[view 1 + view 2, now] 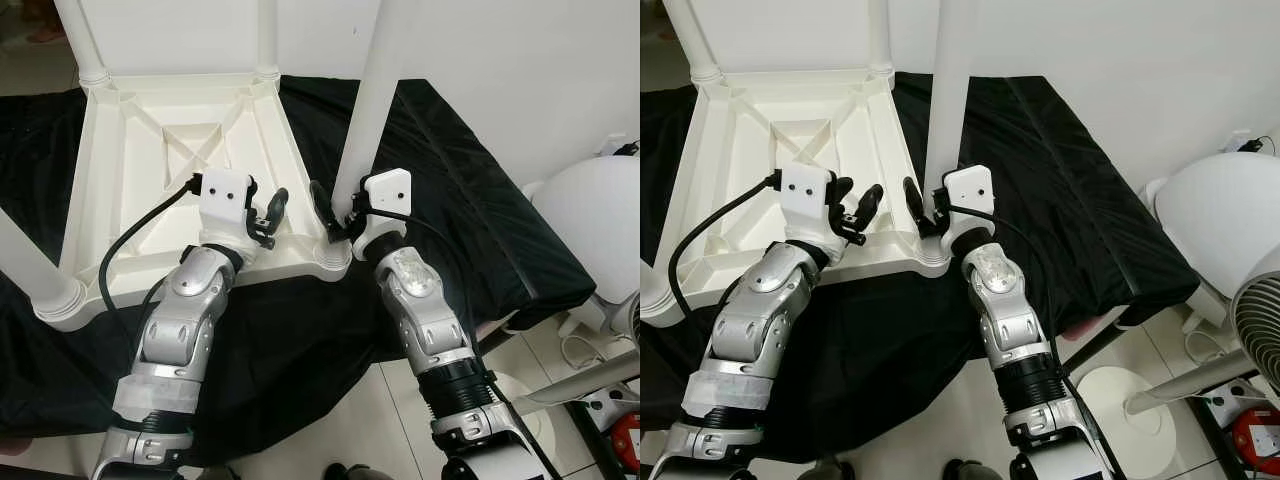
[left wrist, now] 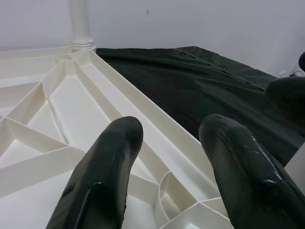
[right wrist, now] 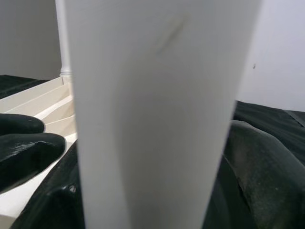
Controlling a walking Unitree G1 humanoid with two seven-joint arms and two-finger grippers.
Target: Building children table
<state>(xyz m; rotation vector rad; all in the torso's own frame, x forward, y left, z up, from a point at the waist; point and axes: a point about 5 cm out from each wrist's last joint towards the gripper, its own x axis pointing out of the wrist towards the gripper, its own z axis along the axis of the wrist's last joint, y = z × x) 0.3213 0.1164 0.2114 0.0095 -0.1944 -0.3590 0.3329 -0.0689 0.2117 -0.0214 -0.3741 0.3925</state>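
free room over black cloth (image 1: pixel 470 190) right of table frame (image 1: pixel 110 200); upright legs (image 1: pixel 375 80) block corners.

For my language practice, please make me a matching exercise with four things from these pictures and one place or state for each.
1. table top
2. white leg
3. left gripper
4. black cloth

a. open, above the table's edge
b. between the right gripper's fingers
c. spread beneath everything
d. upside down, ribs showing

Pairs: 1-d, 2-b, 3-a, 4-c
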